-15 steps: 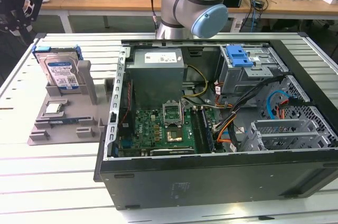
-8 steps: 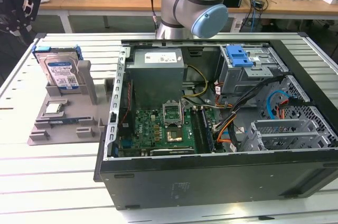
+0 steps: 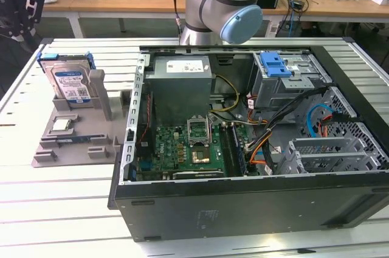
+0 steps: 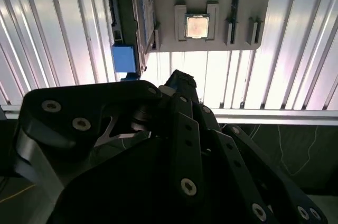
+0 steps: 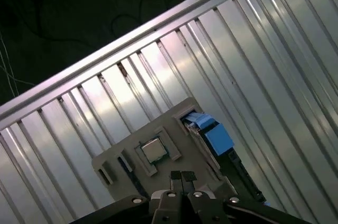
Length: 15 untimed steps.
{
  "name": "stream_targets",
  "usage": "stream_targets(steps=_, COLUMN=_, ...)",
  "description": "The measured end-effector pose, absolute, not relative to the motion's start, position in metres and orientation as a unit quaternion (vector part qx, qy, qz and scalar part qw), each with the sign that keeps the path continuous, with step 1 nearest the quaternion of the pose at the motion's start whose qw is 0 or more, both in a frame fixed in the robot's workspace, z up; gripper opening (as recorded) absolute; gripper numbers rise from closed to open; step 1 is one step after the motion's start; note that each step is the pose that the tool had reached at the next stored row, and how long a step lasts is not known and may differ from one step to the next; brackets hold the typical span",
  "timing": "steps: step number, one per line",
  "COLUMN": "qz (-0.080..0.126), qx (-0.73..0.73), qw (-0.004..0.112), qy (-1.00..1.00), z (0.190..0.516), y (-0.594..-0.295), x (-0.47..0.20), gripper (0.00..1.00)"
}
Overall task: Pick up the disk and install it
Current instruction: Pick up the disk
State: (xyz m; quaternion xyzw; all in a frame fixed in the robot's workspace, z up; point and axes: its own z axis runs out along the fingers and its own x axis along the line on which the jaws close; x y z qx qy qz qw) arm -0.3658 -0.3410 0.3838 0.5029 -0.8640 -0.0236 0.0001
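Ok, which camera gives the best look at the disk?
The exterior view: the disk stands upright in the grey holder at the exterior view's left, label facing the camera. Both wrist views catch it edge-on, mostly its blue caddy.

Silver disk (image 3: 68,81), white-and-blue label, blue-framed, standing upright on edge, untouched, below the gripper (image 5: 182,177) and apart from it.

Disk (image 3: 69,83) upright in grey holder (image 3: 76,141) beside case (image 3: 243,209).
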Motion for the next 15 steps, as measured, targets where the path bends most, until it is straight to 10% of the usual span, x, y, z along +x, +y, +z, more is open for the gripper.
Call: stream_targets(steps=15, qz=-0.023, qx=0.591, qw=0.003, qy=-0.806, z=0.3837, y=-0.3409, x=-0.3658, gripper=0.1)
